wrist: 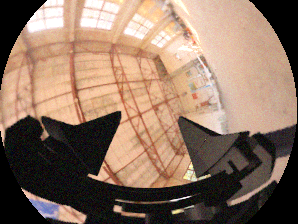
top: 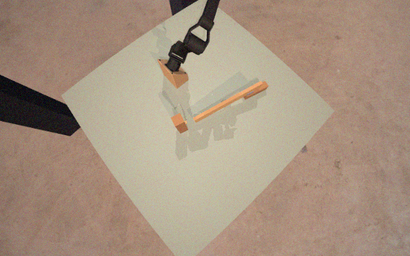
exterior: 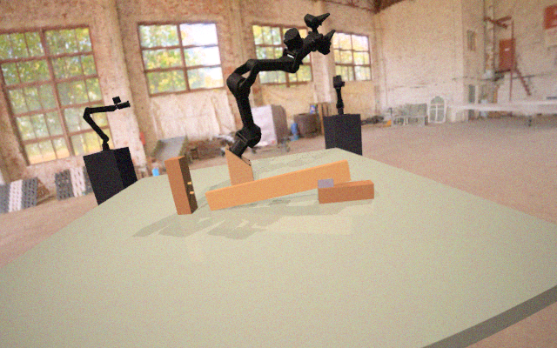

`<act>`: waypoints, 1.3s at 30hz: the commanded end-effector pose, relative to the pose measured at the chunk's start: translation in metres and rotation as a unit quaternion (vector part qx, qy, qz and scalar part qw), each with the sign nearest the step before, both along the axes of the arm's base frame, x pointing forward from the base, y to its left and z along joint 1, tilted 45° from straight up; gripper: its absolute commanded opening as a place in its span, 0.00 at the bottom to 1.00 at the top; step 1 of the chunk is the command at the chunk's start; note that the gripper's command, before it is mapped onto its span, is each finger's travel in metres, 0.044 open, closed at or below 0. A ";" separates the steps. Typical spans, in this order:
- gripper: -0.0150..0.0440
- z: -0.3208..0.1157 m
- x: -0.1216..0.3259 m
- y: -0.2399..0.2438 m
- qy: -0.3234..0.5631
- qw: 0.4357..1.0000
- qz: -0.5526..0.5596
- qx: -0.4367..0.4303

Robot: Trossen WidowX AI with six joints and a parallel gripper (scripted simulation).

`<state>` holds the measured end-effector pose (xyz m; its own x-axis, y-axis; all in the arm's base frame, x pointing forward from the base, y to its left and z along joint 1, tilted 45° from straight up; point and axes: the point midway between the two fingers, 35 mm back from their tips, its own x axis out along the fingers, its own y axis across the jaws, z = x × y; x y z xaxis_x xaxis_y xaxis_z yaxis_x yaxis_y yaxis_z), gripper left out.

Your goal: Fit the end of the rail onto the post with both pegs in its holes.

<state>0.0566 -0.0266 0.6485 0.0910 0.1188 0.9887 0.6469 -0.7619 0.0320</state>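
The long wooden rail point(top: 224, 104) point(exterior: 274, 186) slopes: its near end is down on the table point(top: 202, 198) point(exterior: 274, 283), and its far end is raised at the grey bracket point(exterior: 325, 184) on the low footboard block point(top: 257, 93) point(exterior: 348, 192). The short post point(top: 179, 123) point(exterior: 180, 187) stands upright, with its two pegs point(exterior: 191, 188) pointing toward the rail's near end. A gap separates the pegs from the rail. The holes are not visible. My gripper point(exterior: 332, 23) point(wrist: 150, 116) is open and empty, high above the table and rail, pointing away from them. It is outside the top view.
A wooden wedge-shaped block point(top: 179, 80) point(exterior: 240, 170) is at the foot of my arm, behind the rail and post. Beyond the table are two black pedestals point(exterior: 104, 174) point(exterior: 343, 132), each bearing another small black arm.
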 end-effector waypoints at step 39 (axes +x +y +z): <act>1.00 -0.106 0.002 0.309 -0.419 0.502 -0.672 -0.348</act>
